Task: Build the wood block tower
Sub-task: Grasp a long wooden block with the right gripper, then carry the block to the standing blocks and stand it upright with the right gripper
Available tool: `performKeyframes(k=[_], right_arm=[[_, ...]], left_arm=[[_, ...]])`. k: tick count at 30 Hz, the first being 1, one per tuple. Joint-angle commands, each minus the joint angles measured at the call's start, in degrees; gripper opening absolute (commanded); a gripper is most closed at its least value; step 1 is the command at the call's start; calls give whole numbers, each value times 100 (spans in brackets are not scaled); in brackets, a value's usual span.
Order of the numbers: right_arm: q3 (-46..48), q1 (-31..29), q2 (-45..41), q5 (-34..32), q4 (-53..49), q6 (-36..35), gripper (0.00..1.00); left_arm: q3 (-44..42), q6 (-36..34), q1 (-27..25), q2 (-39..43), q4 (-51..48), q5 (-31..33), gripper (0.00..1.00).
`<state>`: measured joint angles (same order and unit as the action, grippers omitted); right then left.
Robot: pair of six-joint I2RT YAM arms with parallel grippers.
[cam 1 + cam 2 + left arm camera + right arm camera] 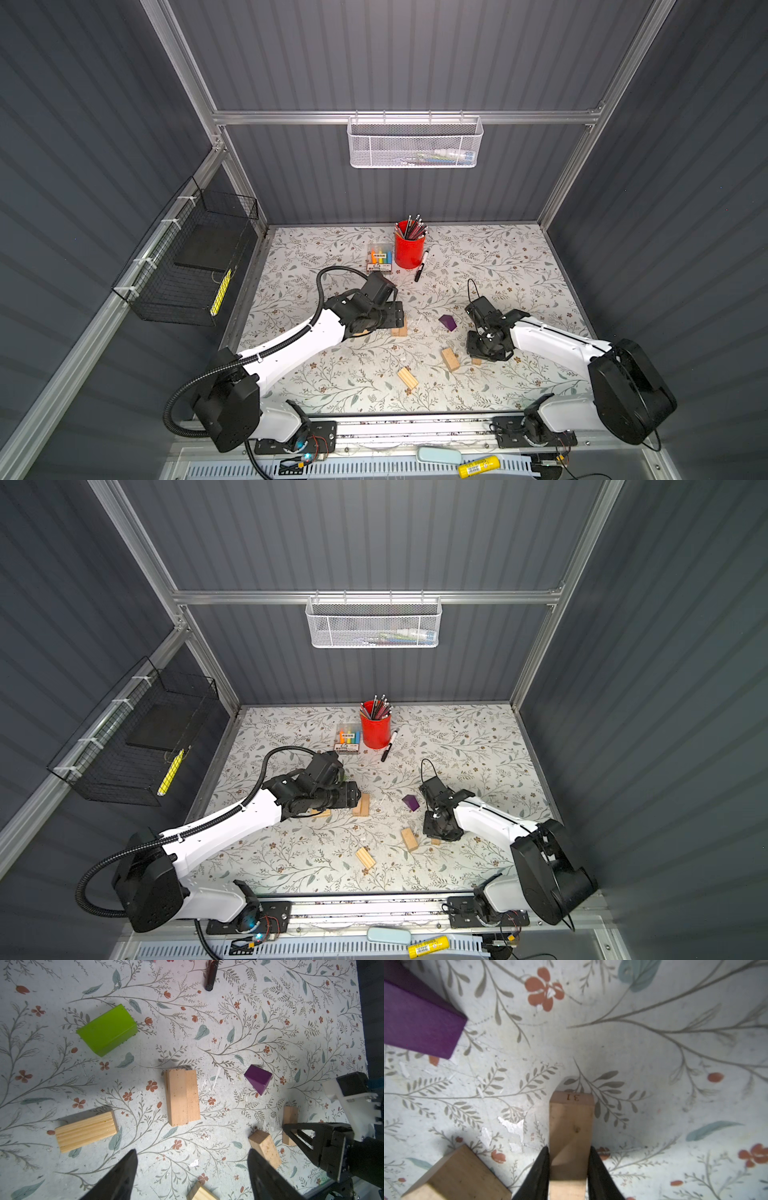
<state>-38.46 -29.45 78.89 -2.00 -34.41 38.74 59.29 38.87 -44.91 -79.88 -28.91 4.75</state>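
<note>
Reaching in from the front-right base, the right arm angles its forearm toward mid-table with the wrist pitched steeply down, so the right gripper [569,1152] points at the table [519,270]. Its fingers [539,1167] sit against both long sides of the stamped block [571,1122] with no gap visible either side, and it's still closing on it. That block lies flat on the table with "31" on its far end. In both top views only a corner of it shows from under the gripper.

Left arm stretches diagonally from the front-left base to mid-table. Its wrist is bent so the left gripper [193,1157] faces down at a slant, hovering off the surface. Fingers are spread wide with nothing between them.

Where the blocks are:
- two-block stack [181,1097]: two pale blocks on the table just ahead of the left fingertips, top one offset sideways
- green block [107,1029]: flat, beyond the stack, mostly hidden by the left arm in the top views
- purple block [447,322]: between the stack and the right gripper
- plain block [450,358]: just beside the right gripper
- grooved block [407,377]: nearer the front edge
- second grooved block [85,1131]: flat, below the left arm
</note>
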Motion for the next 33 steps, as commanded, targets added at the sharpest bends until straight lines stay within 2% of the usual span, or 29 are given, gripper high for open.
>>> performKeyframes(k=[1, 8, 13, 22, 26, 33], right_arm=[[-209, -59, -169, -190, -290, -59, 28], [-721, -218, -550, -293, -792, -112, 25], [-1308, -547, -407, -245, -935, -80, 24], [-2404, -1295, 524, 8, -638, 115, 24], [-2715, -1485, 988, 195, -328, 267, 24], [-3236, -1721, 1843, 130, -20, 534, 23]], left_arm=[[-36, 60, 26, -3, 36, 126, 83], [-160, 44, 31, 214, 37, 316, 83], [-314, 80, 34, 441, -9, 518, 84], [-745, 207, 38, 845, -23, 916, 85], [-904, 269, 30, 945, -54, 1058, 85], [-1086, 316, 34, 1011, -70, 1210, 86]])
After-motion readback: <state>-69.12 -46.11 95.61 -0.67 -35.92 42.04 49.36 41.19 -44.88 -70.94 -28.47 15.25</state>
